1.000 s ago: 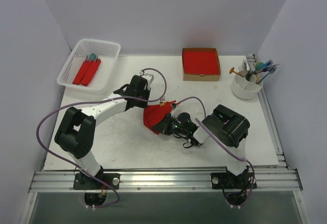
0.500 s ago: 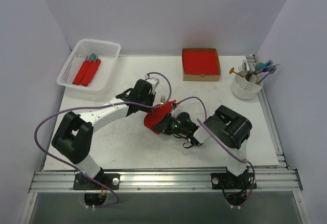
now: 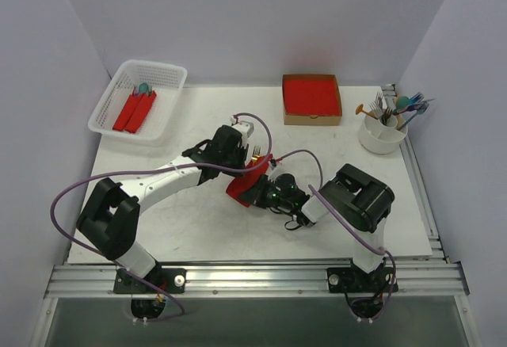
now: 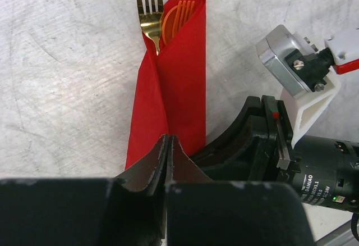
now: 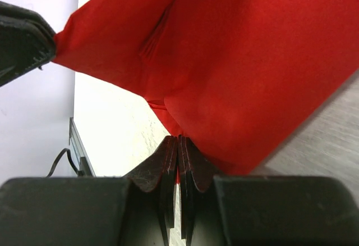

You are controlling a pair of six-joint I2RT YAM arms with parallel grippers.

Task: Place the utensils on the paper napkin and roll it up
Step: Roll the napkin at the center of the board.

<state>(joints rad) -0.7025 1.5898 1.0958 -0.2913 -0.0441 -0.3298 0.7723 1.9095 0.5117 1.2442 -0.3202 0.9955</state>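
Left wrist view showed our left gripper clamped on the paper napkin's near end. Its long axis ran straight away, with the utensils poking out beyond. Our right gripper pinched its side edge, near-left of the cardboard box.

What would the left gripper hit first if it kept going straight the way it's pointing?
The paper napkin: the left gripper pinches its near end with shut jaws, and the red fold runs straight ahead. Beyond it the fork heads stick out; depth is unclear.
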